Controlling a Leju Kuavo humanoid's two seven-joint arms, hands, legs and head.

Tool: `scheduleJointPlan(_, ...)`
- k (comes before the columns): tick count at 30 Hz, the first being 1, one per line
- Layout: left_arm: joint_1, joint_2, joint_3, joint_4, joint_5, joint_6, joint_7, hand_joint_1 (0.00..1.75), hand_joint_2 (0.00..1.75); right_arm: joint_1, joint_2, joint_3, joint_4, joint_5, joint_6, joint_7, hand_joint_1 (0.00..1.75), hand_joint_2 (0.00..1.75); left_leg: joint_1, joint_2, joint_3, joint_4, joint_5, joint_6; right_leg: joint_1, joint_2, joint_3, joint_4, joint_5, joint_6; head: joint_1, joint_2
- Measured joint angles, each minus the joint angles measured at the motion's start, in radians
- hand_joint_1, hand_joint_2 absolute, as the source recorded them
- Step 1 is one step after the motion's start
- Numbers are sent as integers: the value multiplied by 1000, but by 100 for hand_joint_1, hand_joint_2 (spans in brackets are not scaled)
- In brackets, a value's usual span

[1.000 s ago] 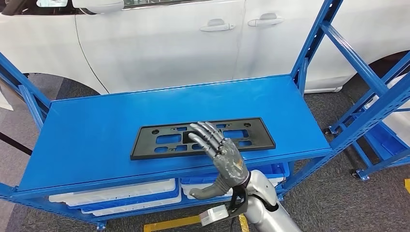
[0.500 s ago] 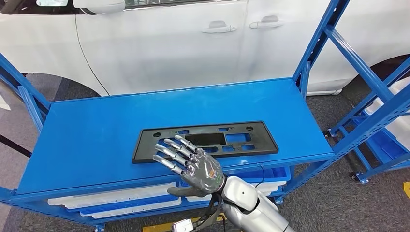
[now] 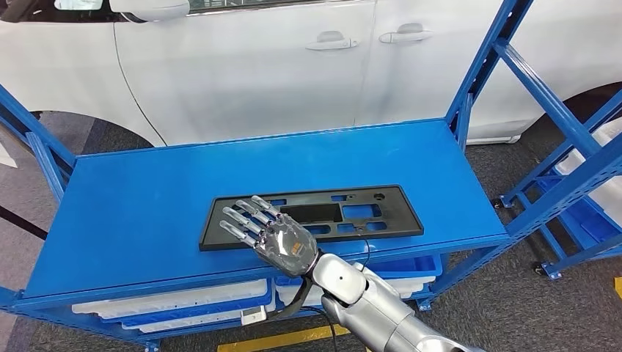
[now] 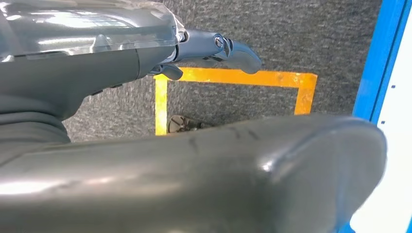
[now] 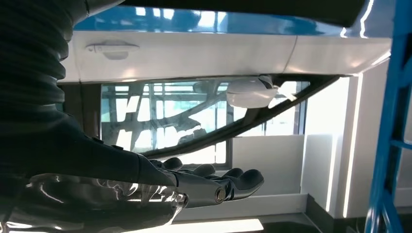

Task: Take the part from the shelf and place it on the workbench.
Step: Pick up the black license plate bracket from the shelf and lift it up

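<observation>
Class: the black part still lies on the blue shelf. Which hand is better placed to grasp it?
The right hand: it hovers open over the black part's near left end. The left hand hangs low over the floor.

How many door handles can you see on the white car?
2. One door handle and the other door handle sit side by side on the white car behind the blue shelf. More may be hidden.

You're looking at a blue metal shelf (image 3: 132, 213) whose top deck carries one flat black plastic part (image 3: 367, 213), lying near its front edge.
</observation>
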Motion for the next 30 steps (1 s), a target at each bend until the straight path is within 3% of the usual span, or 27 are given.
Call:
scheduleJointPlan(2,0,0,0,0,0,3,0,0,0,-14,17,4,39,17,-1,8,0,175,3,1,-4,17,-15,-12,-3,-1,6,-9,3,-12,0,0)
scheduleJointPlan(3,-1,0,0,0,0,4,0,0,0,-21,27,5,58,24,-1,12,0,175,4,1,-19,52,-36,-17,-5,-2,9,-14,4,-17,0,0)
scheduleJointPlan(6,1,-1,0,0,0,7,1,0,0,-39,48,13,121,48,-3,25,0,175,8,1,-112,239,-117,-27,-5,-4,13,-15,2,-24,0,0)
scheduleJointPlan(7,2,-1,0,0,0,8,1,0,0,-41,52,15,140,59,-3,30,0,175,8,1,-134,276,-123,-30,-5,-4,13,-15,0,-24,0,0)
scheduleJointPlan(8,4,-1,0,0,0,8,1,0,0,-41,54,17,154,71,-3,37,0,175,9,1,-139,278,-110,-30,-4,-4,15,-14,-1,-24,0,0)
scheduleJointPlan(9,5,-1,0,0,-1,8,1,0,0,-43,56,18,166,83,-3,44,0,175,9,1,-127,244,-81,-30,-5,-4,17,-12,-3,-23,0,0)
scheduleJointPlan(11,4,0,0,0,-4,7,0,0,0,-50,62,20,190,114,-4,66,0,175,9,2,-65,105,-10,-25,-3,-2,22,-10,-8,-17,0,0)
scheduleJointPlan(13,3,0,0,0,-10,5,-2,0,0,-59,65,24,216,148,-4,97,0,175,5,1,-24,14,20,-14,1,-1,22,-7,-12,-9,0,0)
scheduleJointPlan(16,4,1,0,0,-16,2,-3,0,0,-72,66,34,252,171,-6,144,0,175,4,0,-23,3,20,5,0,-1,20,-4,-14,8,0,0)
scheduleJointPlan(18,4,2,-1,0,-19,0,-3,0,0,-85,65,39,272,173,-7,159,0,175,8,1,-20,-2,23,17,-1,-1,3,36,-42,19,0,0)
scheduleJointPlan(21,3,3,-1,0,-21,-1,-3,0,0,-94,63,44,297,174,-12,165,0,175,6,3,-20,-3,23,27,-5,-1,-91,229,-135,29,0,0)
scheduleJointPlan(22,4,4,-1,0,-21,-1,-3,0,0,-95,63,45,303,174,-14,165,0,175,6,3,-20,-3,23,28,-6,-1,-118,281,-149,30,0,0)
scheduleJointPlan(23,4,4,-1,0,-21,-1,-3,0,0,-96,62,47,308,174,-15,165,0,175,5,3,-19,-2,22,28,-7,-2,-127,295,-142,30,0,0)
scheduleJointPlan(24,4,4,-1,0,-21,-1,-3,0,0,-98,62,49,312,174,-15,167,0,175,5,2,-17,-2,21,27,-7,-2,-116,268,-117,29,0,0)
scheduleJointPlan(27,4,4,-1,0,-23,-1,-3,0,0,-111,62,57,326,174,-16,194,0,175,1,0,-10,-1,17,21,-4,-3,-17,63,-21,14,0,0)
scheduleJointPlan(28,4,3,-1,0,-24,-1,-3,0,0,-118,62,59,334,174,-16,210,0,175,0,0,-10,0,15,17,-1,-3,4,18,-8,9,0,0)
scheduleJointPlan(30,4,3,-2,0,-26,-2,-3,0,0,-129,62,60,355,174,-16,242,0,175,-2,1,-10,0,14,6,3,-2,13,-5,-6,2,0,0)
